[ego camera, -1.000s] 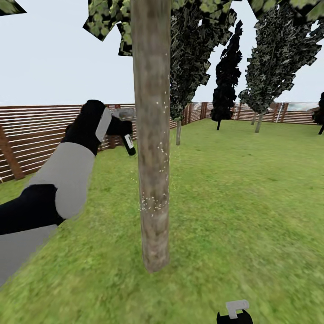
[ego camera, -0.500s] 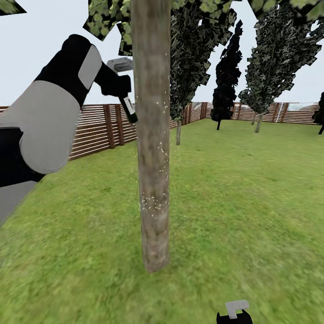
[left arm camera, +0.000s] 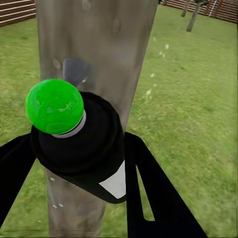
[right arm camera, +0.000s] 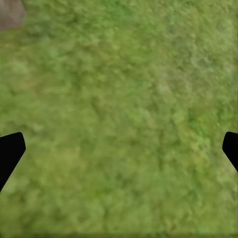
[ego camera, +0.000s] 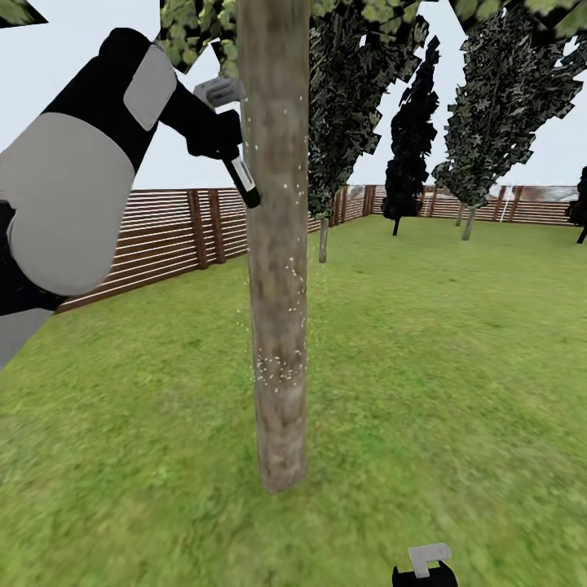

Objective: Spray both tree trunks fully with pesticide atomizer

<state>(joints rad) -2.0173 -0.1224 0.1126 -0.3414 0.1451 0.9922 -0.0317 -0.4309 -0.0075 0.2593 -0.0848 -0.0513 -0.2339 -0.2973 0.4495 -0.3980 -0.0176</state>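
spray bottle (ego camera: pixel 241 175) | clamped in my left fingers (ego camera: pixel 220 139), high beside trunk (ego camera: pixel 275 244), long axis tilted, bottom toward bark | white specks (ego camera: pixel 277 367) sit lower on trunk | right fingers (right arm camera: pixel 119 148) spread apart over grass (ego camera: pixel 424 342), idle | left arm nearer trunk

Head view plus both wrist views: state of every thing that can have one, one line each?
Dark pesticide atomizer bottle with white label: held, raised, tilted, beside the trunk.
Grey-brown bark tree trunk: upright, white pesticide specks scattered on its middle, bare near the base.
Left gripper: shut on the atomizer.
Right gripper: open, empty, over green grass lawn.
Brown slatted wooden fence: standing, intact.
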